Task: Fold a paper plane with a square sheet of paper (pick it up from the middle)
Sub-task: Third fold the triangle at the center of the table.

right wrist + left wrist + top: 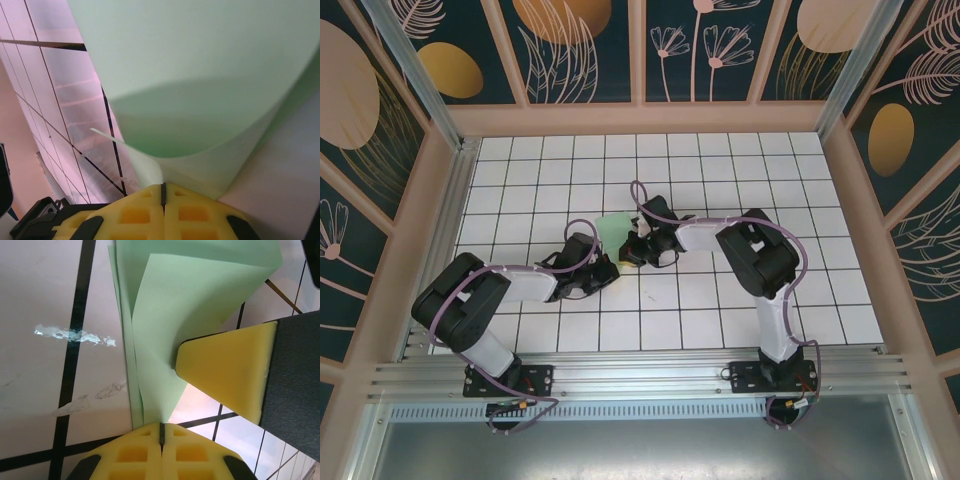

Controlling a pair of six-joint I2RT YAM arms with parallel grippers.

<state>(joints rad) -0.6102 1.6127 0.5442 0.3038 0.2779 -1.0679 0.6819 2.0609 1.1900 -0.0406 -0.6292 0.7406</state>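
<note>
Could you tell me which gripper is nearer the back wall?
Right. The right gripper pinches the paper closer to the back wall; the left gripper pinches it farther away.

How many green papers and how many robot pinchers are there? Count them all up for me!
Green paper sheet: 1
Robot grippers: 2 (left gripper and right gripper, both pinching the sheet)
Total: 3

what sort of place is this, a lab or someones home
Probably a purpose-built robot work cell, not a home: a white grid-tiled table boxed in by wooden-framed wall panels printed with leaves and flowers, with a left arm and right arm bolted to an aluminium rail at its near edge.
</note>
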